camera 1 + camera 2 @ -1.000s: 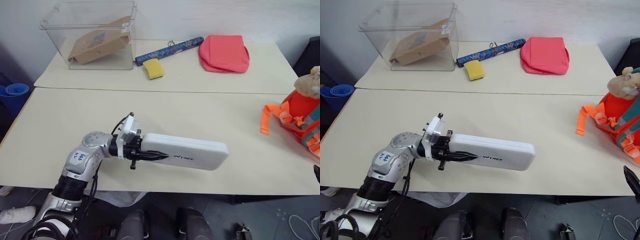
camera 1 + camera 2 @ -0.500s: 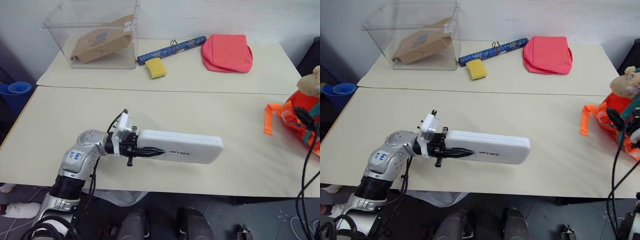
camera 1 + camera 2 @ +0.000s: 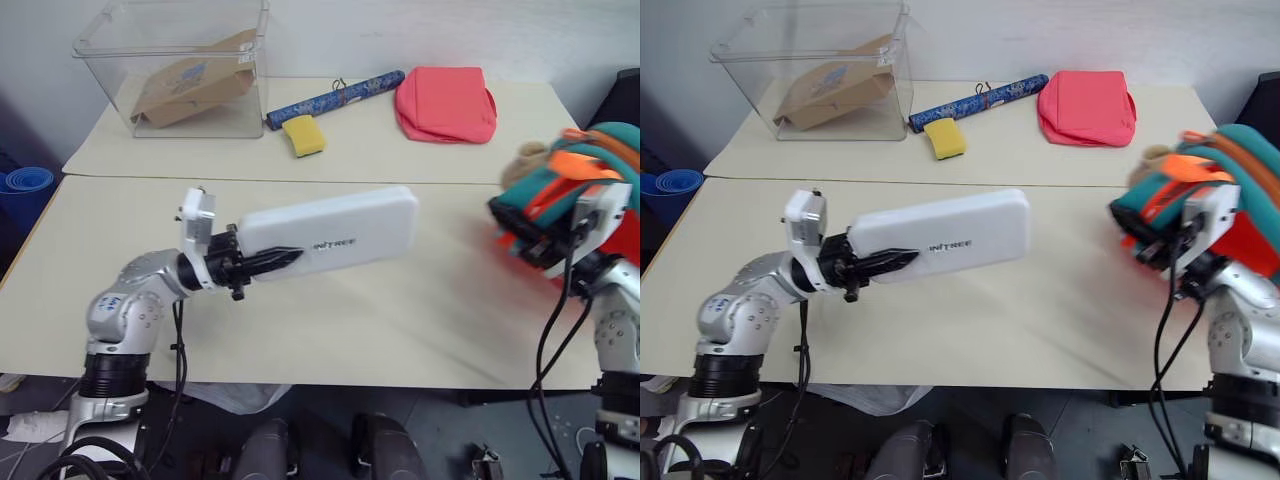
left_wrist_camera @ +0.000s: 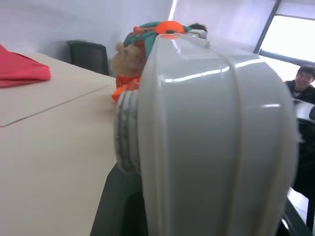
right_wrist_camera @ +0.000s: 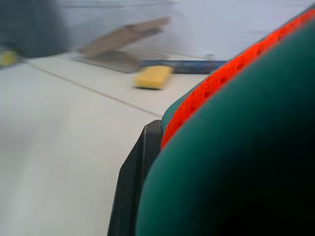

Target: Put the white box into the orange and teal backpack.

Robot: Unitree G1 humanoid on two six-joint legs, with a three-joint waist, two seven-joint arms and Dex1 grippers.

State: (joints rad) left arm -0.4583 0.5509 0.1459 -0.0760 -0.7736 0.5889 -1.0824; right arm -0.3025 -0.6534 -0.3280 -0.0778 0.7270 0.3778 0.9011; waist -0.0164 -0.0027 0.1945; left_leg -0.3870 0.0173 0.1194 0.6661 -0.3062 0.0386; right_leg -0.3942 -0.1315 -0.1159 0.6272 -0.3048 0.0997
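White box (image 3: 330, 231) now airborne.

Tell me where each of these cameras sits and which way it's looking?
Head, both eyes: look forward and down over the table, both arms, left gripper holding the white box.
Left wrist: looks along the white box toward the backpack.
Right wrist: looks past the backpack's teal panel toward the yellow sponge.
Shared: the backpack, which the right gripper holds.
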